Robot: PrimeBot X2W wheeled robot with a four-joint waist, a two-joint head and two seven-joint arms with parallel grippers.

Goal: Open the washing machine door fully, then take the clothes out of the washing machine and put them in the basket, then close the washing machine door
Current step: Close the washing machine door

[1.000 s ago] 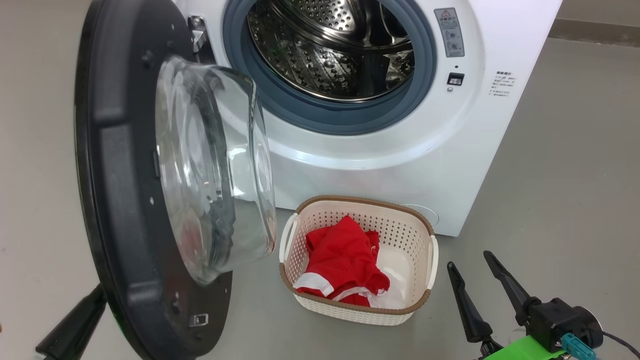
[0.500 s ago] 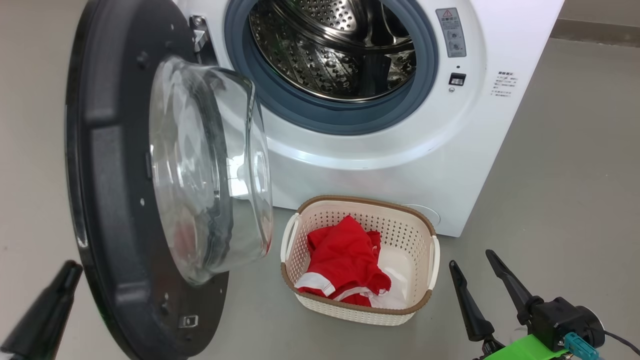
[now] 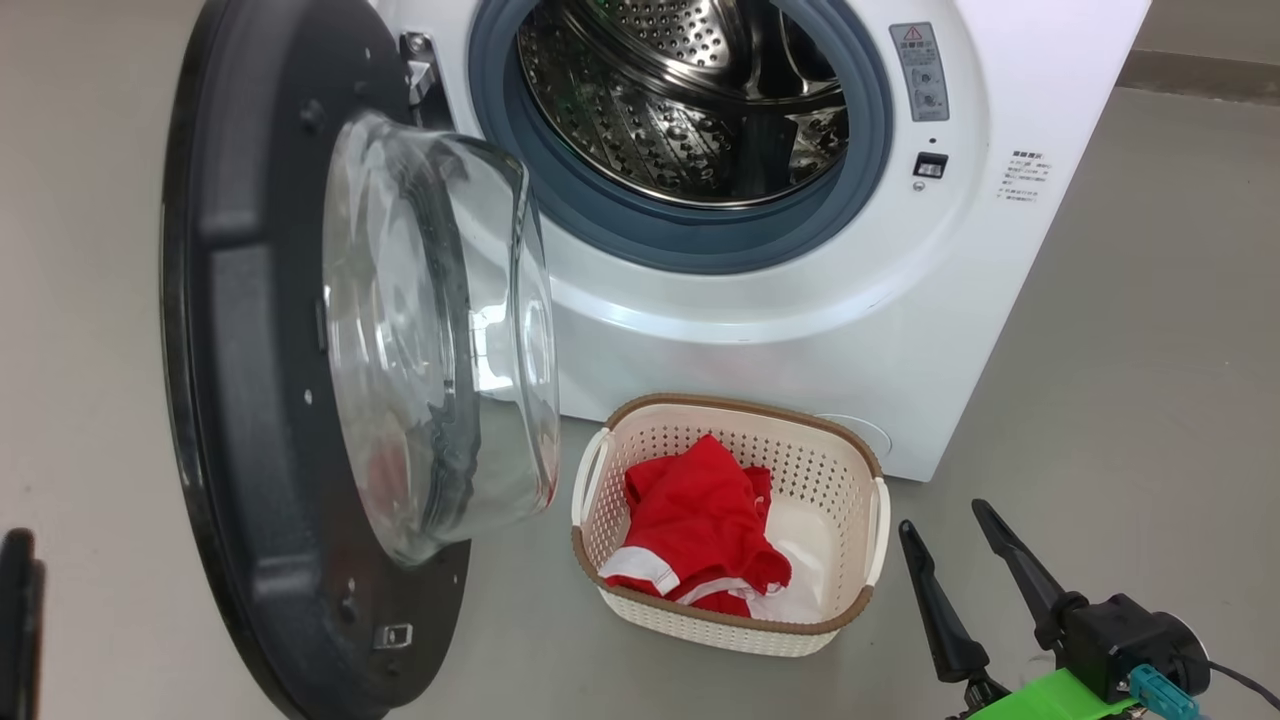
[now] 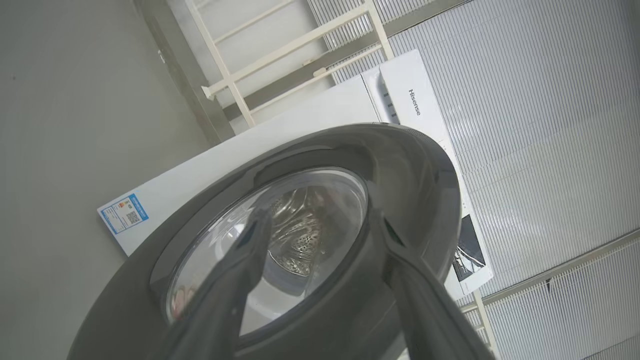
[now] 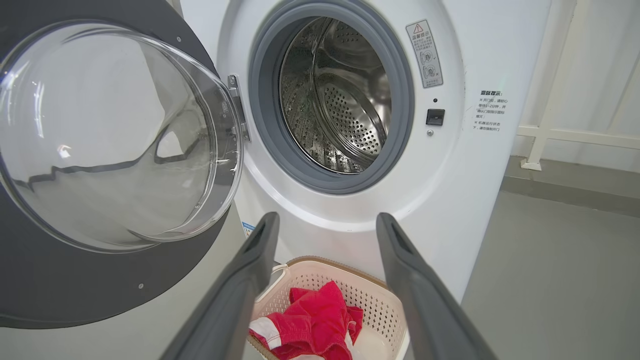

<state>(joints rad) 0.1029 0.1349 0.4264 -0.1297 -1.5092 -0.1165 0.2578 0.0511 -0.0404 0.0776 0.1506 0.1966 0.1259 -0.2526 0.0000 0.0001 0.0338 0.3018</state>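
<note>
The washer (image 3: 800,340) stands on the floor (image 3: 1100,400) with its mouth open. What can be seen of the drum (image 3: 690,120) is bare steel. The door (image 3: 250,400) hangs swung out at the robot's left, hinged on the edge nearest the washer, and its plane is roughly square to the washer's front. Its glass bowl faces the basket.

The basket (image 3: 740,403) sits on the floor just before the washer, below the mouth and beside the door's lower edge. The clothes (image 3: 700,520) lie inside it in a red heap with white trim.

Emptying looks finished, so closing the door is the step left. That step turns on one relation. The left end effector (image 4: 317,225) is on the door's outer side, fingers apart and empty, pointing at the black rim and glass. Whether it touches the door cannot be told. From there the door lies straight ahead, and a push would swing it rightward toward the mouth.

The right end effector (image 3: 945,520) is low at the right past the basket, fingers apart and empty. It is well apart from the door, so the left arm is nearer.
</note>
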